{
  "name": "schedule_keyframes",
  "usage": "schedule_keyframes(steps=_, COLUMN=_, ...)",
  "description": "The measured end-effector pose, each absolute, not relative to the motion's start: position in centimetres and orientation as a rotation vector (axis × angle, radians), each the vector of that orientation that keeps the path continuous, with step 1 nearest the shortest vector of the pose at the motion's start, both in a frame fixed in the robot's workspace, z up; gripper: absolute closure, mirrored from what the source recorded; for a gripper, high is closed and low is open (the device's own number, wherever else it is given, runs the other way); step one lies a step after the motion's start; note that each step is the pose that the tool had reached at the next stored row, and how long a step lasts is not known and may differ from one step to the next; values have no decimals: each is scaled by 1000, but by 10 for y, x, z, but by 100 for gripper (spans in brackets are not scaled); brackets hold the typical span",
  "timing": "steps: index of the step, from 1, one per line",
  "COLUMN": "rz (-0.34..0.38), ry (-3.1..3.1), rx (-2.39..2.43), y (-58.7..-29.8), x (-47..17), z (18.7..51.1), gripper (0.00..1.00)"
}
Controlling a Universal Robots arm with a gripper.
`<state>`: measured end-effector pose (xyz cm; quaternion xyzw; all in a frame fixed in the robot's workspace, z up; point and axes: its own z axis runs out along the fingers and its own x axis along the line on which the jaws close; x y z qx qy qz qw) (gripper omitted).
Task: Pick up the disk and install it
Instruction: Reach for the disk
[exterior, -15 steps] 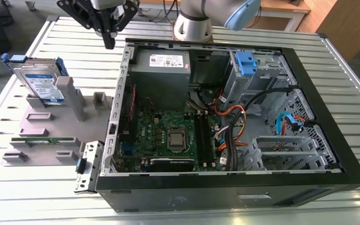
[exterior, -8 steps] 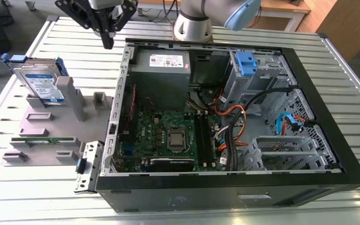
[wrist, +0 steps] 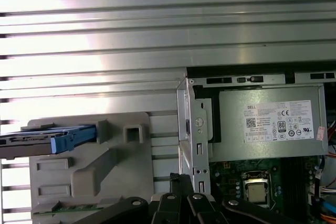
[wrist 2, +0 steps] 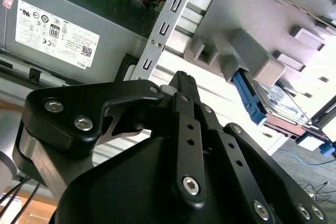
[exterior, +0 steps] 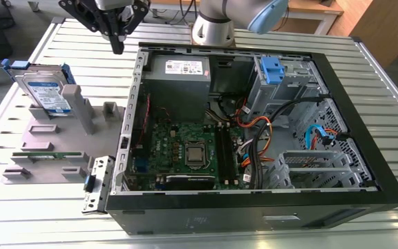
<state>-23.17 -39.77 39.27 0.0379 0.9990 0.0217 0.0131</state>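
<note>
The disk [exterior: 47,96] stands on edge in a grey holder [exterior: 60,140] on the slatted table, at the exterior view's left. Its silver body carries a white-and-blue label, and blue rails run along its sides. My black gripper [exterior: 118,47] hangs above the table between the disk and the open computer case [exterior: 254,202], apart from both. Its two fingers are pressed together with nothing between them. The second wrist view shows the shut gripper [wrist 2: 181,77] with the disk [wrist 2: 278,100] in the holder beyond it. In the first wrist view the disk [wrist: 47,140] lies off to one side of the gripper [wrist: 181,178].
The case lies open with a grey power supply [exterior: 180,75], a motherboard [exterior: 192,153] and loose cables [exterior: 261,135] inside. A metal drive cage with a blue bracket [exterior: 271,70] sits at its far corner. The arm's base [exterior: 213,28] stands behind the case.
</note>
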Motion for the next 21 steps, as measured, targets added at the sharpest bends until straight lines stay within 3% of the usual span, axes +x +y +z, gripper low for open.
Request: schedule_keyframes(steps=21, rz=68, ry=3113, rx=118, y=-397, x=-244, z=392, gripper=89)
